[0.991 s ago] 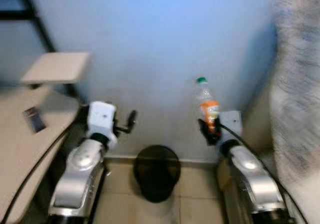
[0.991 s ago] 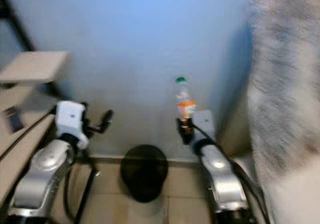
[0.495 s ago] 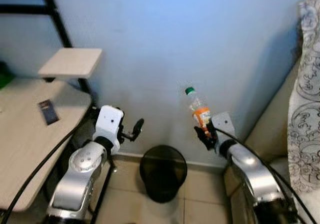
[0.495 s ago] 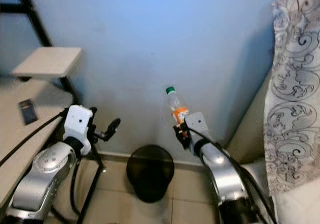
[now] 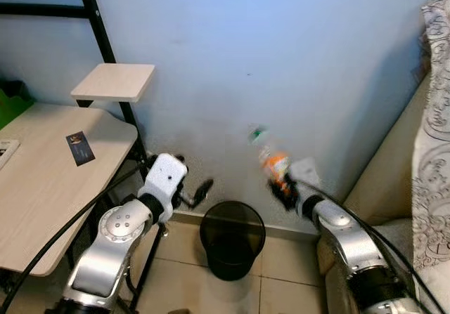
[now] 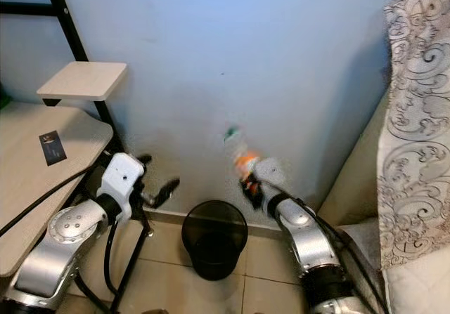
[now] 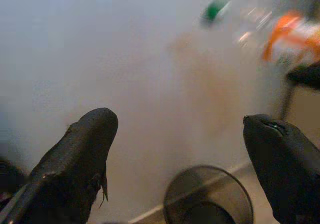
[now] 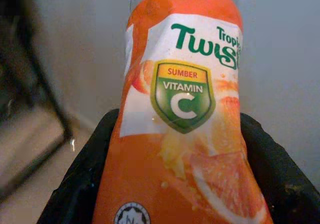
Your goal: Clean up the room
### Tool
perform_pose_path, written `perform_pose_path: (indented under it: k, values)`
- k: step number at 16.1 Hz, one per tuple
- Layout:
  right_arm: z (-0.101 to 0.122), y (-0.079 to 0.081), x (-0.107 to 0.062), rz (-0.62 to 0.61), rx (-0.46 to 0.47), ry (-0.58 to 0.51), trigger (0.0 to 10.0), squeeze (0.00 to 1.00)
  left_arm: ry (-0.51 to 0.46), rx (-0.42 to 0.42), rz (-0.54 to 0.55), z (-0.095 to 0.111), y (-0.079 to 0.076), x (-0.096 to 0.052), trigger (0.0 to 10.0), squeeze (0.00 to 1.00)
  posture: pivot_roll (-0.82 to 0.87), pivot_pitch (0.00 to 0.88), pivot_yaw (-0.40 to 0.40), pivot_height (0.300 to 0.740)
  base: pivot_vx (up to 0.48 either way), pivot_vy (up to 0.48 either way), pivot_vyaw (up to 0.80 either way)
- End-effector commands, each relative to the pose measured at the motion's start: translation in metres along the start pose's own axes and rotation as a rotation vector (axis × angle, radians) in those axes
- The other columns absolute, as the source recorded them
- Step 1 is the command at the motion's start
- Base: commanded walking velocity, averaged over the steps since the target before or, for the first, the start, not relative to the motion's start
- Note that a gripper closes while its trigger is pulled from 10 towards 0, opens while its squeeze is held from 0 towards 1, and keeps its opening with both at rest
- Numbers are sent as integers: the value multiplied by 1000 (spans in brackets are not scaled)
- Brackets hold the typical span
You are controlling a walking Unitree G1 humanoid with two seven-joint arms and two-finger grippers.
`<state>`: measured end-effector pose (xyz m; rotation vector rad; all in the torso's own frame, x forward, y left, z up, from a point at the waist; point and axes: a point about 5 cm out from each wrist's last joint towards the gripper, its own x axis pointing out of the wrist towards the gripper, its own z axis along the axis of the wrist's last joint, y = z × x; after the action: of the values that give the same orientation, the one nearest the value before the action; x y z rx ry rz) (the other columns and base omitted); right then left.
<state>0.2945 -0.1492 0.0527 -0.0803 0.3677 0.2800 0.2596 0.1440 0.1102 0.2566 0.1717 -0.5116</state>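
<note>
My right gripper [image 5: 283,187] is shut on a clear plastic bottle [image 5: 271,159] with an orange label and a green cap, held tilted to the left, above and to the right of a black mesh wastebasket [image 5: 232,239] on the tiled floor by the blue wall. The bottle's orange label [image 8: 182,119] sits between the black fingers [image 8: 270,159] in the right wrist view. My left gripper [image 5: 199,190] is open, level with the basket's left side, with nothing between its fingers [image 7: 82,154]. The left wrist view has the basket [image 7: 210,196] below and the blurred bottle [image 7: 285,33] far off.
A wooden desk [image 5: 49,180] with a small dark card [image 5: 81,147] stands at the left, under a small shelf [image 5: 112,81] on a black frame [image 5: 105,40]. A patterned cloth [image 5: 434,131] over a beige sofa is at the right.
The camera has shifted, bringing the desk further in. My right gripper has tipped the bottle to the left and lowered it a little toward the basket. The left gripper has moved too, still open.
</note>
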Motion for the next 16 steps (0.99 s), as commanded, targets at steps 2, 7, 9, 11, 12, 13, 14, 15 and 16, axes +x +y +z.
perform_pose_path:
  k: [2, 7, 9, 11, 12, 13, 14, 15, 16]
  values:
    - [8, -13, -15, -118, 249, -157, 10000, 0, -29, -50, 146, 0, 13, 0, 10000, 184, 17, 0, 22, 740, 0, 0, 0]
    - [-1, -8, -34, -104, 200, -188, 10000, 0, -41, -103, 172, -6, 17, -8, 10000, 196, 0, 0, 56, 740, 129, 0, 0]
    - [-2, -10, -36, -121, 138, -179, 10000, 0, -45, -101, 160, -6, 15, -7, 10000, 200, -2, 0, 57, 740, 396, 0, 262]
    - [0, -8, -35, -112, 138, -183, 10000, 0, -43, -79, 119, -5, 10, -5, 10000, 200, -1, 0, 57, 740, 416, 0, 800]
    - [-1, -7, -35, -96, 132, -178, 10000, 0, -44, -74, 115, -5, 9, -5, 10000, 204, -1, 0, 54, 740, 416, 0, 800]
    - [-4, -4, -34, -55, 68, -146, 10000, 0, -46, -72, 116, -5, 9, -5, 10000, 196, 1, 0, 51, 740, 420, 0, 0]
    - [-6, -4, -34, -32, 9, -124, 10000, 0, -47, -68, 116, -5, 10, -5, 10000, 200, 1, 0, 51, 740, 420, 0, 0]
    - [-12, -6, -35, 26, -68, -71, 10000, 0, -46, -59, 111, -5, 10, -5, 10000, 196, 3, 0, 49, 740, 416, 0, 0]
    - [-15, -11, -37, 70, -126, -41, 10000, 0, -41, -44, 87, -5, 9, -5, 10000, 196, 3, 0, 49, 740, 420, 0, 0]
